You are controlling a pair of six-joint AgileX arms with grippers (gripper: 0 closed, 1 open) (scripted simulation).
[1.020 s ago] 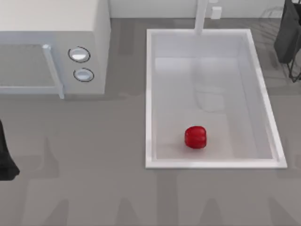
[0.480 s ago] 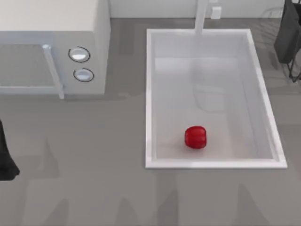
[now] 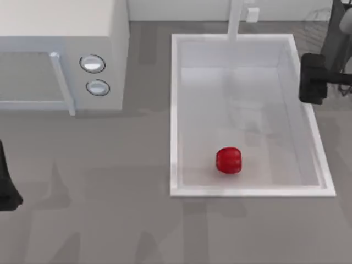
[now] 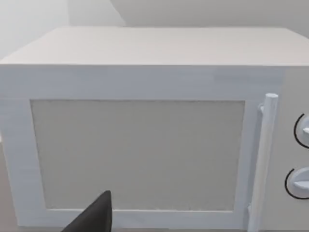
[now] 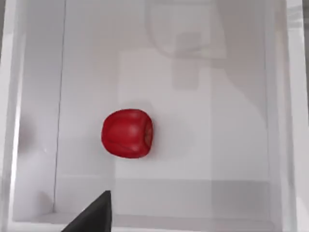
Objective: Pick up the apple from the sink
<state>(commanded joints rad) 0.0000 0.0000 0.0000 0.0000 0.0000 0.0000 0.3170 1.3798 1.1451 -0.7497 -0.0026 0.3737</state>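
The red apple [image 3: 229, 160] lies on the pale floor of the white sink [image 3: 174, 110], near the basin's front wall and a little left of its middle. In the right wrist view the apple [image 5: 127, 133] sits alone on the sink floor [image 5: 231, 145], seen from above. My right gripper [image 3: 312, 82] hangs over the sink's right rim, towards the back, well away from the apple. My left arm [image 3: 6, 184] is parked at the table's left edge.
A white microwave [image 3: 60, 55] with two round knobs [image 3: 92, 64] stands at the back left; the left wrist view faces its door [image 4: 137, 154]. The white faucet post [image 3: 235, 19] rises at the sink's back edge. Grey tabletop [image 3: 110, 192] surrounds the sink.
My right arm has swung in from the back right corner, and its gripper now hangs over the sink's right rim. The apple and the left arm have not moved.
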